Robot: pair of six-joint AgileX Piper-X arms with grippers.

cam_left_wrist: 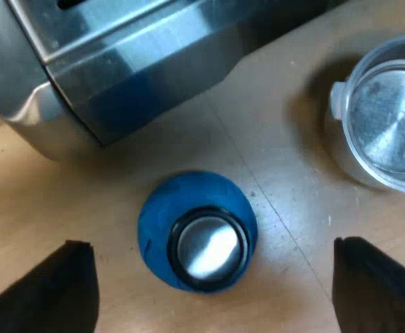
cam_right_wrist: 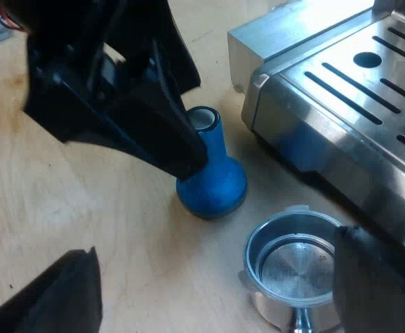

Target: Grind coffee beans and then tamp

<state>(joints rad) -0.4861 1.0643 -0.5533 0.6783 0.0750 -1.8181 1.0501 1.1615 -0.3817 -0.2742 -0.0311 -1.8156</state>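
Note:
The blue tamper point(cam_left_wrist: 197, 231) stands upright on the wooden table with its metal-capped top facing up, close to the espresso machine's base point(cam_left_wrist: 133, 62). My left gripper point(cam_left_wrist: 213, 243) hangs open directly above it, one finger on each side and well apart from it. In the right wrist view the left gripper point(cam_right_wrist: 192, 132) reaches down around the tamper point(cam_right_wrist: 213, 182), one fingertip beside its neck. The metal holder point(cam_right_wrist: 294, 267) lies beside the tamper, its basket point(cam_left_wrist: 390, 125) open and upward. My right gripper point(cam_right_wrist: 215, 246) is open, hovering over the table near tamper and holder.
The espresso machine's slotted steel drip tray point(cam_right_wrist: 358, 97) and front corner stand close to the tamper and the holder. Bare wooden tabletop point(cam_right_wrist: 84, 208) stretches away from the machine.

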